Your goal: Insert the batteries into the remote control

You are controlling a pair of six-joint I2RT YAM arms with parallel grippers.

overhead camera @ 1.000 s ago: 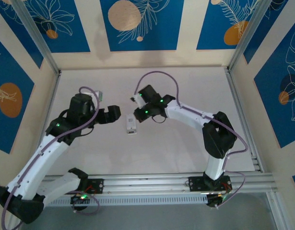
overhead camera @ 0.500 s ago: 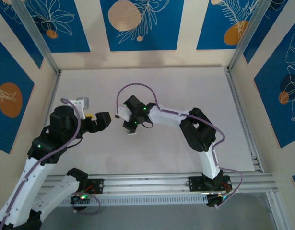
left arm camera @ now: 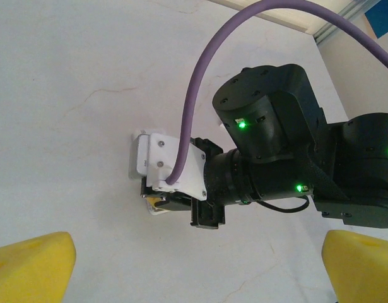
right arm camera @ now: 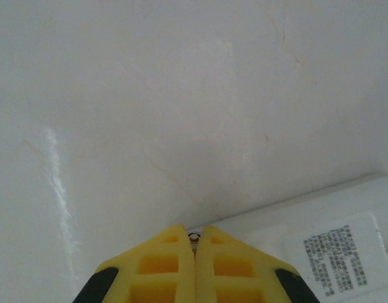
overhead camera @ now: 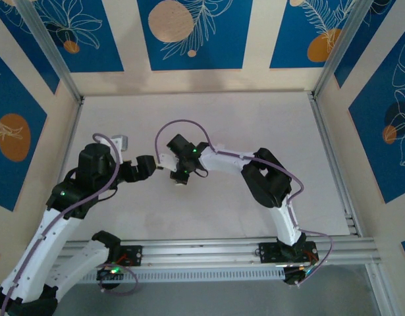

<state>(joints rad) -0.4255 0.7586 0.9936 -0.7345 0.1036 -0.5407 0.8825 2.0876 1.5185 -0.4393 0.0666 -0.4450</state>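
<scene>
The white remote control [overhead camera: 181,182] lies mid-table, mostly hidden under my right gripper [overhead camera: 179,174]. In the right wrist view that gripper [right arm camera: 194,232] is shut, its tips at the edge of the remote control [right arm camera: 294,227], whose labelled side faces up. A tiny round metal end, perhaps a battery [right arm camera: 194,238], shows in the notch at the tips; I cannot tell if it is pinched. My left gripper [overhead camera: 151,167] hangs just left of the remote, open and empty. In the left wrist view it [left arm camera: 197,255] faces the right gripper [left arm camera: 157,202] and a corner of the remote [left arm camera: 152,211].
The small grey-and-white piece at the left wrist is part of the left arm. Aluminium rails [overhead camera: 334,164] and walls border the white tabletop [overhead camera: 255,118]. The two arms are close together at the table's middle.
My right gripper has swung left and down onto the remote. The left gripper drew back to the left, then came a little nearer again, still open.
</scene>
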